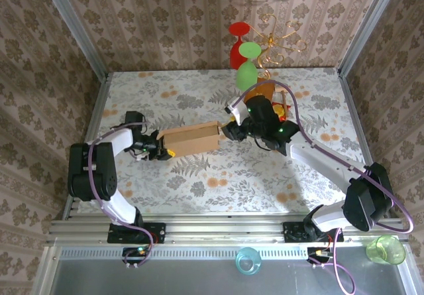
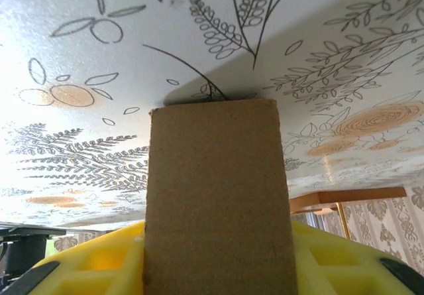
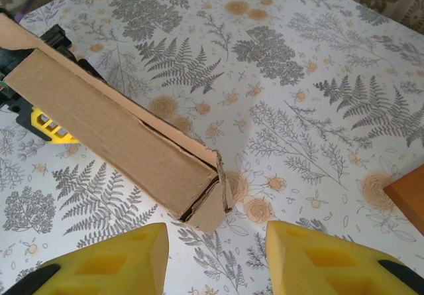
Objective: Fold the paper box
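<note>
Top external view, near edge: blue cup (image 1: 248,260) and green cup (image 1: 386,249) sit on the metal ledge by the arm bases; mid-table (image 1: 265,176), the paper box (image 1: 192,139) lies long side left-right, its right end flap loose; left gripper (image 1: 162,149) is clenched on its left end, cardboard between the yellow fingers (image 2: 86,268); right gripper (image 1: 227,133) sits just off the right end, jaws parted, gripping nothing; far edge: green goblet (image 1: 246,76), red goblet (image 1: 237,50).

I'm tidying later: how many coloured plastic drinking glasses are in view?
4: a red goblet and a green goblet at the table's far edge, a pale blue tumbler and a green tumbler on the near ledge by the arm bases. The right arm may hide others.
</note>
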